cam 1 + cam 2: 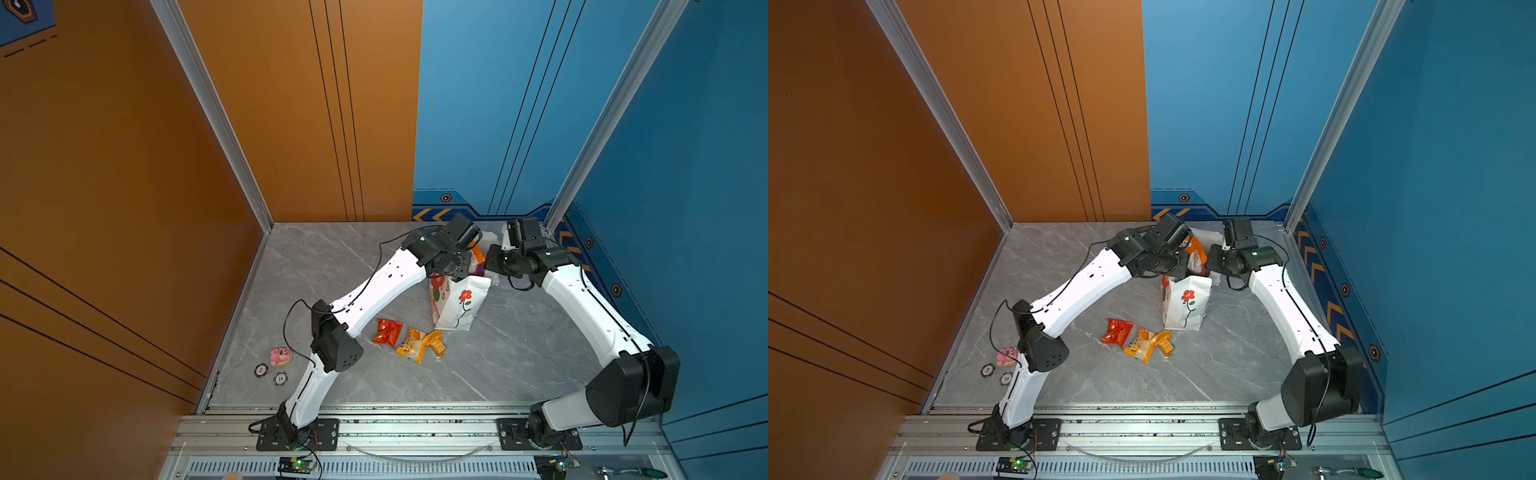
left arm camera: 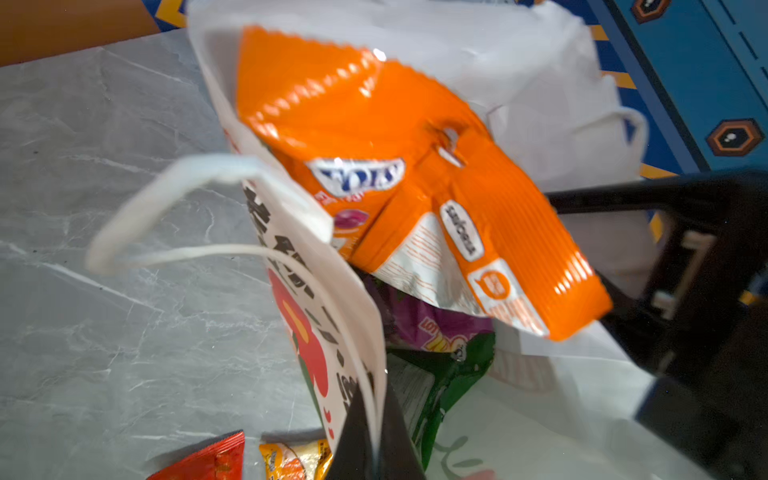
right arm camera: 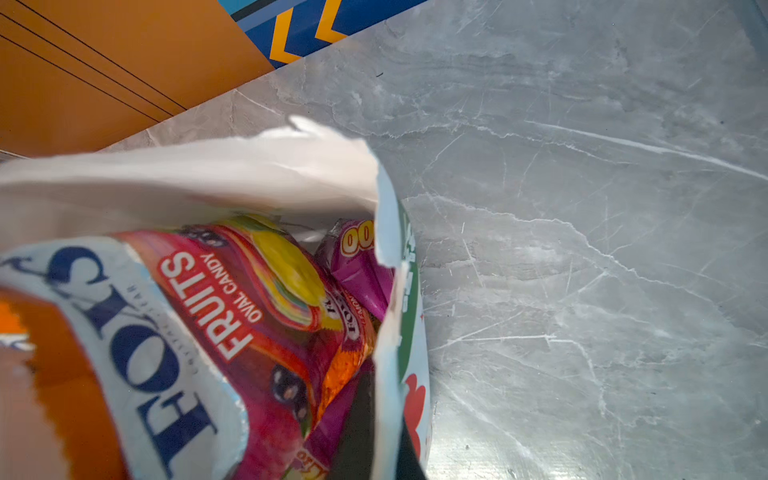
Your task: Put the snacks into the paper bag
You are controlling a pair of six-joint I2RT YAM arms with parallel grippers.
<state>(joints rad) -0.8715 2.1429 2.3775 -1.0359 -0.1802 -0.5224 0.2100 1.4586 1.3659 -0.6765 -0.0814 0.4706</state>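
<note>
The white paper bag [image 1: 461, 307] [image 1: 1185, 305] stands at the back of the table, mouth held apart. My left gripper [image 2: 376, 453] is shut on its flower-printed rim, and my right gripper [image 3: 384, 440] is shut on the opposite rim. An orange FOX'S packet [image 2: 374, 124] [image 3: 145, 353] sticks out of the mouth. A purple packet [image 2: 419, 320] and a green packet [image 2: 453, 374] lie deeper inside. On the table in front of the bag lie a red-orange packet [image 1: 388, 331] and orange-yellow packets [image 1: 419, 344].
A pink toy [image 1: 280, 356] and two poker chips [image 1: 261, 370] lie at the front left beside the left arm's elbow. The orange wall [image 1: 124, 208] bounds the left and the left half of the back, the blue wall [image 1: 685, 166] the right and the right half of the back. An aluminium rail [image 1: 415, 428] runs along the front.
</note>
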